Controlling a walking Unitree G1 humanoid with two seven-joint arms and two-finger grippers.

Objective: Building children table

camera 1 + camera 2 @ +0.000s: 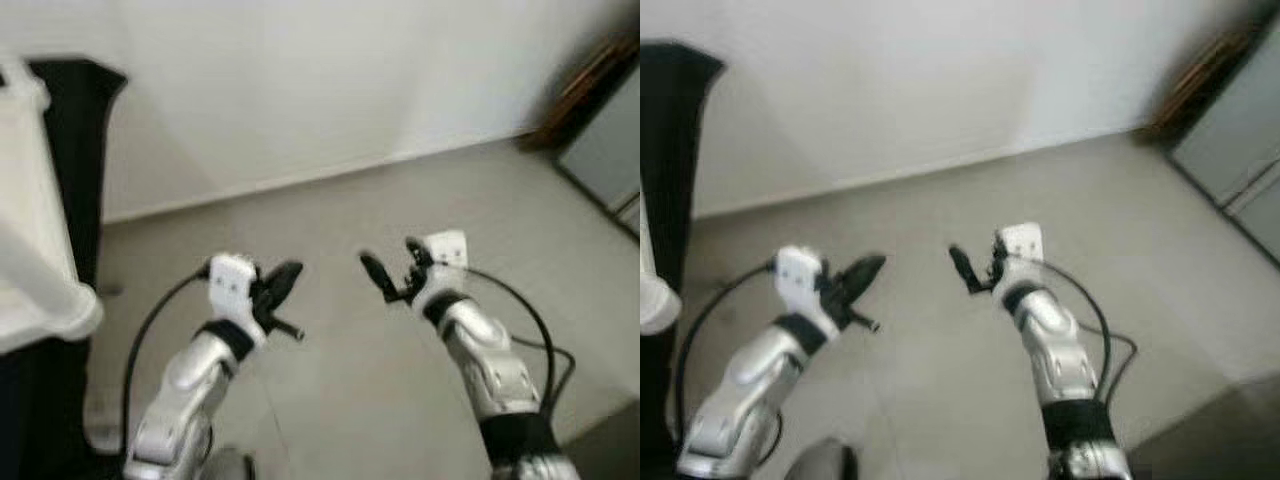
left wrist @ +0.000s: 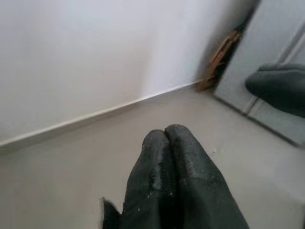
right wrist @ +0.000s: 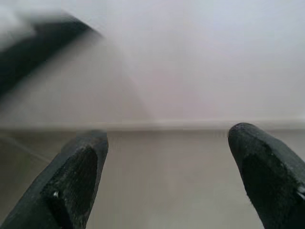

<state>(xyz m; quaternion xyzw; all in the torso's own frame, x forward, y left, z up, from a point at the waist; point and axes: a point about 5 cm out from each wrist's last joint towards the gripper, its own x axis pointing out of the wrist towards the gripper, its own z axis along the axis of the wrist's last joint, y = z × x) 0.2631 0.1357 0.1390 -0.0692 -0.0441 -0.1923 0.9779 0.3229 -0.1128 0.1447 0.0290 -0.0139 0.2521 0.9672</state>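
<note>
Both arms are held out in front of me over the bare grey floor, and neither holds anything. My left gripper [image 1: 285, 281] is shut; in the left wrist view its two black fingers [image 2: 164, 143] are pressed together. My right gripper [image 1: 385, 275] is open, and the right wrist view shows its fingertips [image 3: 88, 152] wide apart with only floor and wall between them. A white furniture piece [image 1: 35, 250] with a rounded tube-like edge stands at the far left, well apart from both grippers. The picture is blurred.
A white wall with a baseboard [image 1: 300, 175] runs across ahead. A black object [image 1: 75, 130] stands behind the white piece at the left. At the far right, a brown wooden item [image 1: 585, 85] leans in the corner beside a grey panel [image 1: 610, 150]. Open floor [image 1: 330, 400] lies between the arms.
</note>
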